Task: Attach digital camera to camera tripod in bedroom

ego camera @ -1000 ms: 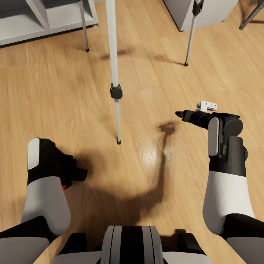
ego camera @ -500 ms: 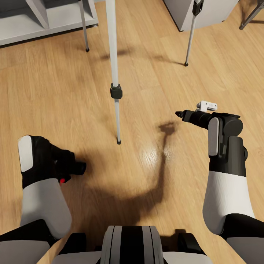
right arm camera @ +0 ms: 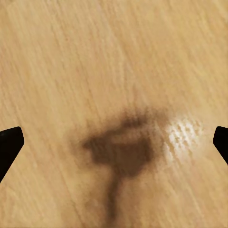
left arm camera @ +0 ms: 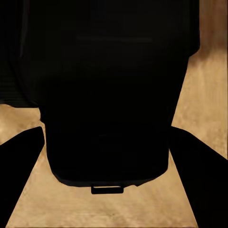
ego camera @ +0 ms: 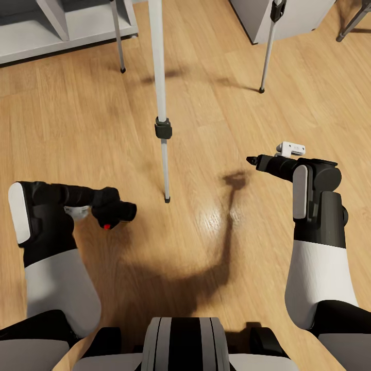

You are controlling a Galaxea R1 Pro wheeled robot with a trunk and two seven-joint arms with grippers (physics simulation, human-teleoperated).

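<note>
At the bottom of the head view the robot's trunk (ego camera: 183,344) stands between the two arms, above a wood-plank floor (ego camera: 77,129) that carries a dark shadow of the arms. At the lower left of that frame the left gripper (ego camera: 105,206) is clamped on the digital camera (ego camera: 116,211), a small black body with its lens pointing to the right and a red dot on the underside; it hangs above the floor, to the left of the nearest tripod foot and apart from it. In the left wrist view the camera (left arm camera: 109,95) is a large black mass between the two dark fingers (left arm camera: 19,175), with the floor behind. At the right of the head view the right gripper (ego camera: 253,161) points to the left; in the right wrist view its fingertips (right arm camera: 8,145) are at the two side edges of the frame, far apart, with nothing between them but floor and shadow. Farther away, the camera tripod (ego camera: 159,77) shows three thin pale legs: the middle one with a black collar comes down to the centre of the frame, the others end at the upper left and upper right. Behind them, white shelving (ego camera: 62,26) lies at the upper left and a grey cabinet (ego camera: 304,18) at the upper right.
</note>
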